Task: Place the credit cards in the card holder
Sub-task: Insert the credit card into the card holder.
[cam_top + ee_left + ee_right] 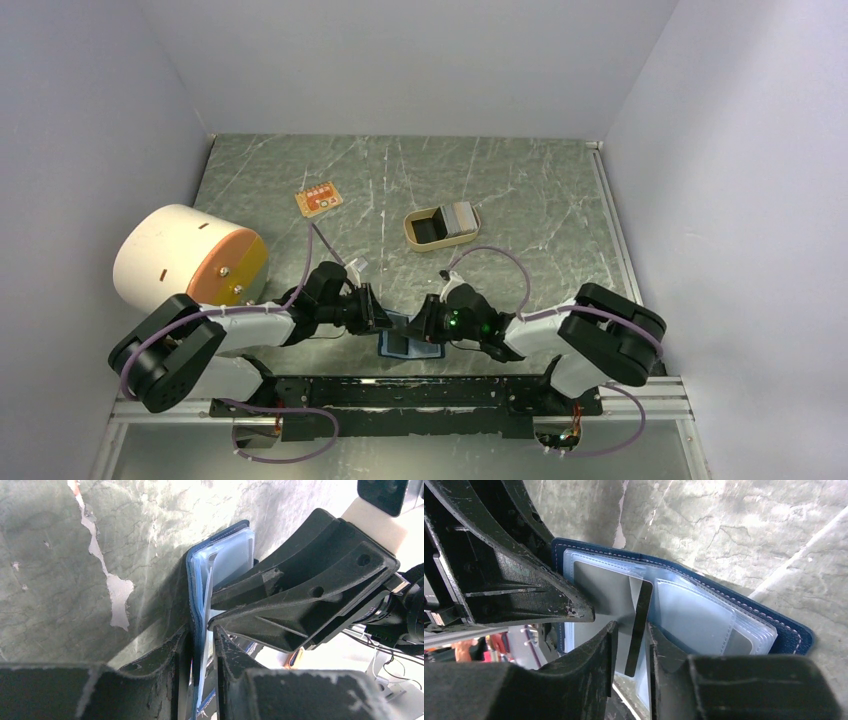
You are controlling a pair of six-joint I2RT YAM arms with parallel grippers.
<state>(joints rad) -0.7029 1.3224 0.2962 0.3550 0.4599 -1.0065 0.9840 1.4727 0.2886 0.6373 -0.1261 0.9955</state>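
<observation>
my right gripper (631, 628) is pinched on a grey card (599, 590), near the card's dark stripe, and the card lies against the clear sleeves of the open card holder (704, 615). my left gripper (201, 633) is clamped on the holder's left edge, navy cover and blue sleeves between its fingers. the two grippers sit just beside each other at the near middle of the table (520, 200). farther back i see the remaining credit cards (461, 217) stacked in a tan tray (415, 238), an orange board (318, 199), and a white-and-orange drum (180, 250) at left.
</observation>
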